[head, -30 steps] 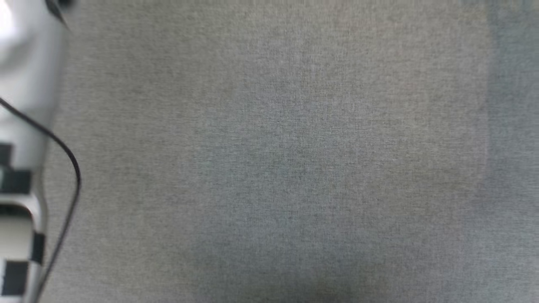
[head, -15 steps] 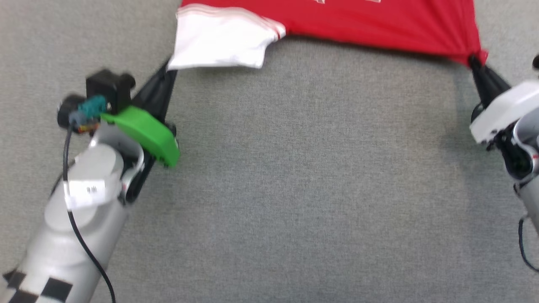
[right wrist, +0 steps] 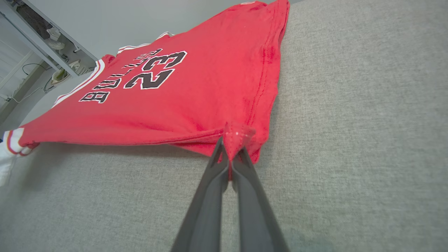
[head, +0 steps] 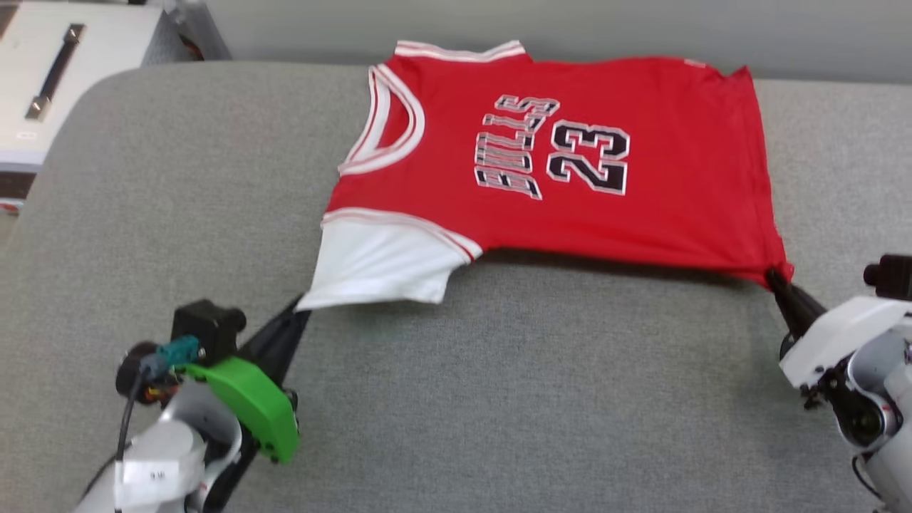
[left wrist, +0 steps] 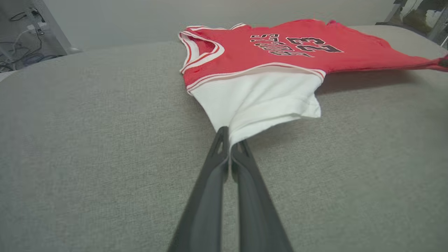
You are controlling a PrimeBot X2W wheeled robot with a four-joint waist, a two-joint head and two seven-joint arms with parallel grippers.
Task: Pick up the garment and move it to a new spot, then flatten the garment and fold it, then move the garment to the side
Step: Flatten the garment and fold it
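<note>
Pinching the garment tight at two near corners, left gripper clamped on the white sleeve, right gripper on the red hem corner, lettering-up across the grey cushion; looks light, limp, stretchy, best held by hems.

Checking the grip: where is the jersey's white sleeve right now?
In the head view the white sleeve is left of centre over the grey cushion, its near corner pinched by the left gripper; the jersey spreads to its right.
</note>
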